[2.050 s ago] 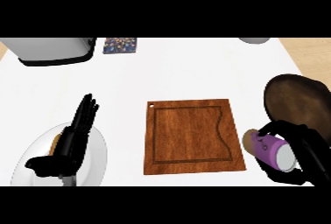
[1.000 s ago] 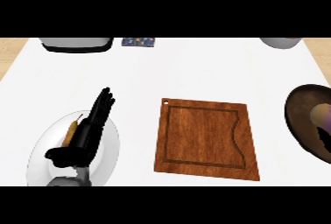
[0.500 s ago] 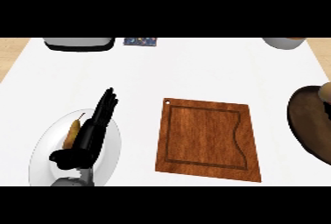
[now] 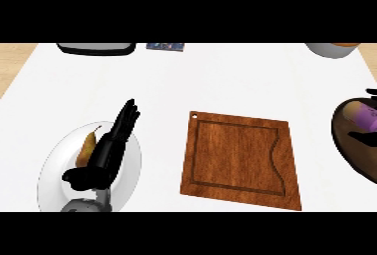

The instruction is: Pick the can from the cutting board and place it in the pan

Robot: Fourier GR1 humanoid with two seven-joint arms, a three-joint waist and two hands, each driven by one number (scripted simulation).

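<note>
Single head view, steeply down on the white counter (image 4: 221,79).

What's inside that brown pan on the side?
Inside the brown pan lies a purple can, with a bit of the right hand just below it. The picture's edge cuts off the pan's far part, so that stays unseen.

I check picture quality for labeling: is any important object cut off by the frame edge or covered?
In the head view, the pan is cut by the right edge; the purple can inside shows only partly, with dark fingers of the right hand before it; the cutting board shows whole.
</note>
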